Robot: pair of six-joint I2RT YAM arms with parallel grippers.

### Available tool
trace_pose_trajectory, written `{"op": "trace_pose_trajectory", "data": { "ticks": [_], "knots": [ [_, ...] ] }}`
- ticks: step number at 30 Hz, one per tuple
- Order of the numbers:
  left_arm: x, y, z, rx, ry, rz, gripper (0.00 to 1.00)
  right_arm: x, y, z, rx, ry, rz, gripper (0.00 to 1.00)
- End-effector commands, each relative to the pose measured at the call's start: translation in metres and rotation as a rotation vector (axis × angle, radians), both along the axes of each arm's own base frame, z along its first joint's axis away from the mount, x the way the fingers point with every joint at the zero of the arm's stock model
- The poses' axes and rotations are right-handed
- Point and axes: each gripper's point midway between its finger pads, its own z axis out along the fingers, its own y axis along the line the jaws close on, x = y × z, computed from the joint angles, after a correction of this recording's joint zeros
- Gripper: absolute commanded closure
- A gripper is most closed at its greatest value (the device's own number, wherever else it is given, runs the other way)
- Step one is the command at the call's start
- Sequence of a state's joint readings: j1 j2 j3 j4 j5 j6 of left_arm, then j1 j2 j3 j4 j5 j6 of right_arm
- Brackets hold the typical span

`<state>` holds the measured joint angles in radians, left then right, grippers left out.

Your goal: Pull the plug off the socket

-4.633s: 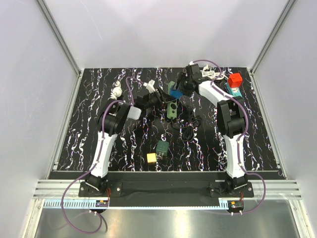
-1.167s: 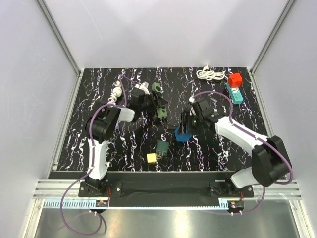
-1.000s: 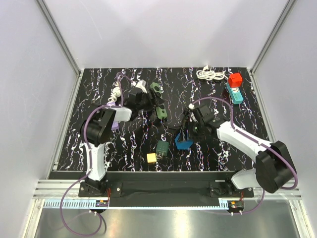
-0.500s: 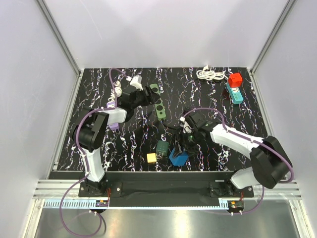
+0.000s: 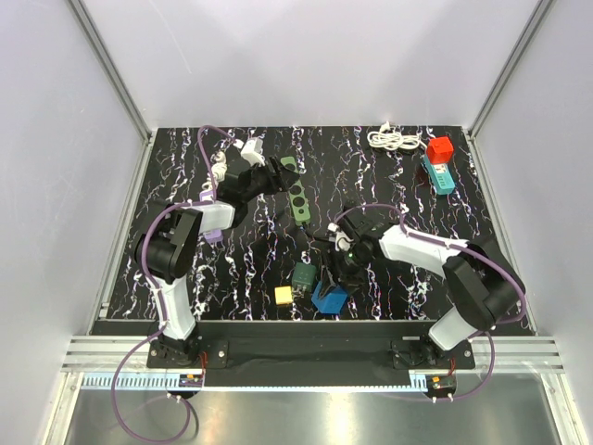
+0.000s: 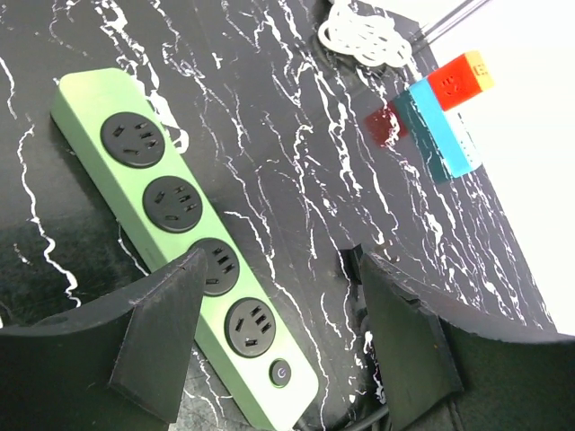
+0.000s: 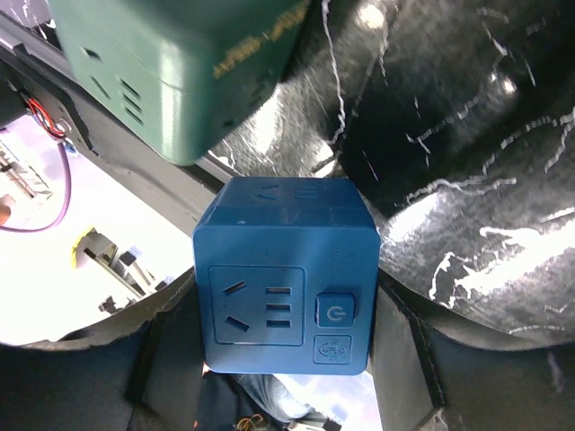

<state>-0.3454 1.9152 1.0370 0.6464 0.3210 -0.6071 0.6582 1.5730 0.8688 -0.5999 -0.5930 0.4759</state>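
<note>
Your right gripper (image 7: pixel 289 301) is clamped on the blue socket (image 7: pixel 286 269), whose outlet face is turned toward the wrist camera. A dark green cube (image 7: pixel 175 67) sits just beyond it. Your left gripper (image 6: pixel 277 265) is spread wide, with the green strip's (image 6: pixel 171 211) switch end lying on the table below its fingers (image 6: pixel 162 332).

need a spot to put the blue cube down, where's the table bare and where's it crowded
Bare: far middle, between the green power strip and the white cord coil; and right of centre, between the teal adapter and the right arm. Crowded: near centre, where the green cube, yellow cube and held blue cube bunch.
</note>
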Motion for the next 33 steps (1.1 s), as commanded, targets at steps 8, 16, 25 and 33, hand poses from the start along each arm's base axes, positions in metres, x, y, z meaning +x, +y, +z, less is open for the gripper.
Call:
{"op": "trace_pose_trajectory", "data": {
  "ticks": [8,16,25,33],
  "knots": [
    [0.004,-0.006,0.016,-0.042,-0.076,-0.037,0.27,0.026,0.012,0.010,0.008,-0.110,0.016,0.32],
    [0.003,-0.007,0.018,-0.049,-0.083,-0.044,0.27,0.037,0.016,0.020,0.011,-0.154,-0.002,0.04],
    [0.001,-0.007,0.022,-0.052,-0.094,-0.046,0.27,0.053,0.009,0.038,-0.034,-0.246,-0.050,0.00],
    [-0.002,-0.002,0.027,-0.057,-0.117,-0.045,0.27,0.130,-0.054,0.063,-0.270,-0.474,-0.338,0.00]
  ]
}}
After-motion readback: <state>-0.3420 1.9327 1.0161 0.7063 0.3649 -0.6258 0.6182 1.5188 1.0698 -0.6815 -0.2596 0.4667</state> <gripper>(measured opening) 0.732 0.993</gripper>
